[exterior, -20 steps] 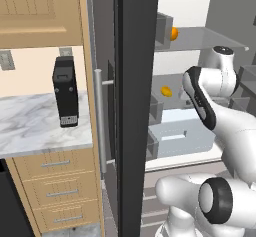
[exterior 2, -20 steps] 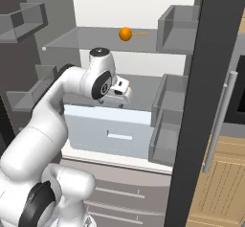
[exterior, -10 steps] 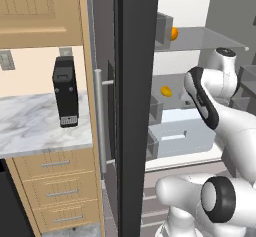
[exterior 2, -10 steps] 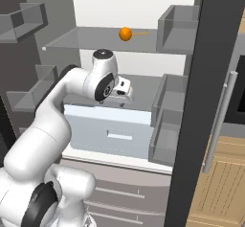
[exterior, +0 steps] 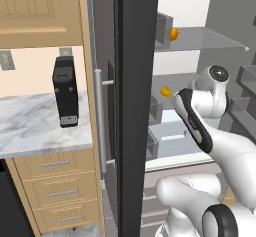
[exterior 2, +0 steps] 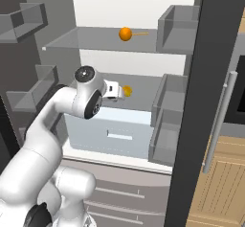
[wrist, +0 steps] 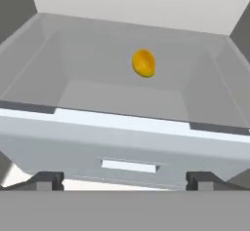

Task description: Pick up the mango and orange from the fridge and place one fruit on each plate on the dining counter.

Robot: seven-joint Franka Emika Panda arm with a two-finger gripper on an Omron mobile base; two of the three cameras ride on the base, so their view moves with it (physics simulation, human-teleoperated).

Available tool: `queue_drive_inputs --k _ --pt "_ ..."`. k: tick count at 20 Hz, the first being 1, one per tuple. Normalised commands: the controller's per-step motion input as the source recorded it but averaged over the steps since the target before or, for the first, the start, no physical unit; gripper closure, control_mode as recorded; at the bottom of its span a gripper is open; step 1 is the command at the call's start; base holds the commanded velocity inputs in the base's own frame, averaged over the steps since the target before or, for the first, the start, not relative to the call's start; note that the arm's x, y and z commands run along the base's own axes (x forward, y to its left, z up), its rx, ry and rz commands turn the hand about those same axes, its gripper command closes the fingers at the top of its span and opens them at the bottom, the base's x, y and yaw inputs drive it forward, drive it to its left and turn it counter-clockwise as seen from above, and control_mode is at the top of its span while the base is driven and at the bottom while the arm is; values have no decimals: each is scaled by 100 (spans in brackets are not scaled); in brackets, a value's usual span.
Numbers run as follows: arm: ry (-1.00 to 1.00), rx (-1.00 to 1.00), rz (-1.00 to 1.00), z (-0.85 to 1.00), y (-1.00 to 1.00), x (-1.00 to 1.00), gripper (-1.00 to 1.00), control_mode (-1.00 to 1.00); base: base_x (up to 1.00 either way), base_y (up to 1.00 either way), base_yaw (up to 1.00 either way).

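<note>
A white robot arm reaches into an open fridge (exterior 2: 143, 10) with a white interior and grey shelves. The gripper (wrist: 124, 180) hangs in front of the pale blue-white lower drawer (wrist: 127, 142), its two dark fingertips spread wide at the bottom of the hand view with nothing between them.

Past the drawer front, on the shelf surface behind and above it, lies a yellow-orange oval fruit, most likely the mango (wrist: 143, 63). In the right base view it sits just beyond the hand, near the middle of the fridge (exterior 2: 127, 91). The orange (exterior 2: 125, 33) rests on the glass shelf higher up, well apart from the gripper and untouched.

The step in hand appears to be the approach to the first fruit, the mango; nothing has been picked yet. The next move calls for carrying the hand forward over the drawer front and lowering it until the spread fingers sit on either side of the mango, then closing on it. Whether the fruit lies inside a recessed bin or on a flat shelf is hard to judge from these angles, so clearance over the drawer's edge matters.
</note>
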Motion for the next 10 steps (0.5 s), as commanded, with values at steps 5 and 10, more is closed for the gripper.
queue_drive_inputs --k 5,10 --pt "11 -4 0 31 6 46 -100 -100 0 0 0" --pt "15 0 0 13 0 30 -100 -100 0 0 0"
